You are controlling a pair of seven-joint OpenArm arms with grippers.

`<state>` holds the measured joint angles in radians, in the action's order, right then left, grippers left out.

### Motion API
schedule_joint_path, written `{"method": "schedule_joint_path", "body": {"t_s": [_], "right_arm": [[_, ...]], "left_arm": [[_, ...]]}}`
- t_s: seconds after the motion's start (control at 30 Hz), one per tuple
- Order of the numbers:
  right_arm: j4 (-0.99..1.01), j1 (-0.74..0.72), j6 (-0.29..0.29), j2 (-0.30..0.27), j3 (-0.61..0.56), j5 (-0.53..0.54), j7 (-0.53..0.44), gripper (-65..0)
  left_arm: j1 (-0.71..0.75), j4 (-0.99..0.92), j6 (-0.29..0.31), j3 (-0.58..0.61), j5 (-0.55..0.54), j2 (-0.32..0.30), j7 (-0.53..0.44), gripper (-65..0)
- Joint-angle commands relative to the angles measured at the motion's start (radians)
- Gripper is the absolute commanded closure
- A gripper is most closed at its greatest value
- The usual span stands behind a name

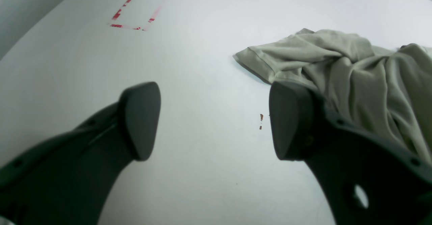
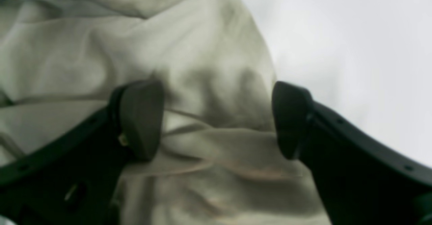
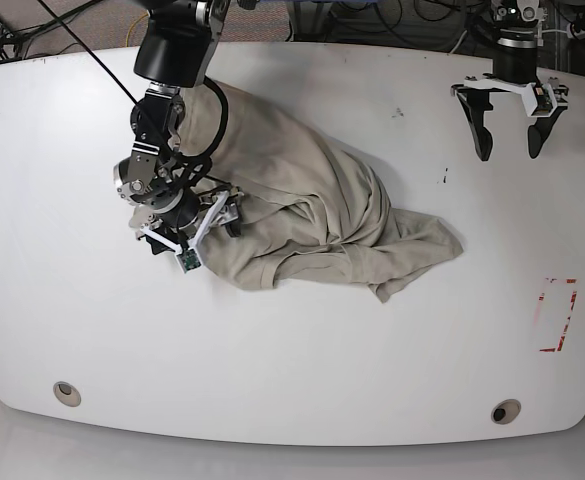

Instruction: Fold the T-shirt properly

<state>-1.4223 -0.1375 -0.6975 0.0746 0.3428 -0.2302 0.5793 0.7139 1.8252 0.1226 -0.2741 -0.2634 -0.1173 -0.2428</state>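
Observation:
The beige T-shirt (image 3: 317, 210) lies crumpled in a heap on the white table (image 3: 292, 350), left of centre. My right gripper (image 3: 194, 228) is at the heap's left edge, low over the cloth. In the right wrist view the right gripper (image 2: 217, 120) is open, its fingers spread over wrinkled T-shirt fabric (image 2: 202, 49) and holding nothing. My left gripper (image 3: 509, 135) is partly open and empty over bare table at the back right, apart from the shirt. In the left wrist view the left gripper (image 1: 216, 120) is partly open, with a sleeve of the T-shirt (image 1: 354, 69) lying beyond its right finger.
A red tape rectangle (image 3: 557, 315) marks the table near its right edge and also shows in the left wrist view (image 1: 135, 10). Small brown marks (image 1: 261, 121) lie on the table by the left gripper. Two round holes (image 3: 67, 392) (image 3: 505, 411) sit near the front edge. Cables run behind the table.

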Motion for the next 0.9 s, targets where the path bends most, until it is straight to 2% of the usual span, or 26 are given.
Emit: {"method": "schedule_joint_path", "body": {"t_s": [0.0,0.23,0.87], "right_arm": [[-0.001,-0.040,-0.001,-0.002,0.009,0.032,-0.017,-47.7],[0.022,-0.046,-0.001,-0.004,0.010,0.043,-0.017,-47.8],[0.015,-0.033,-0.001,-0.007,-0.101,0.022,-0.103,-47.9]], "left_arm": [[0.010,0.017,-0.001,-0.008,-0.005,-0.007,-0.028,-47.7],[0.011,0.017,-0.002,-0.009,-0.004,-0.007,-0.027,-47.7],[0.009,0.014,0.000,-0.013,-0.006,-0.006,-0.020,-47.5]]}}
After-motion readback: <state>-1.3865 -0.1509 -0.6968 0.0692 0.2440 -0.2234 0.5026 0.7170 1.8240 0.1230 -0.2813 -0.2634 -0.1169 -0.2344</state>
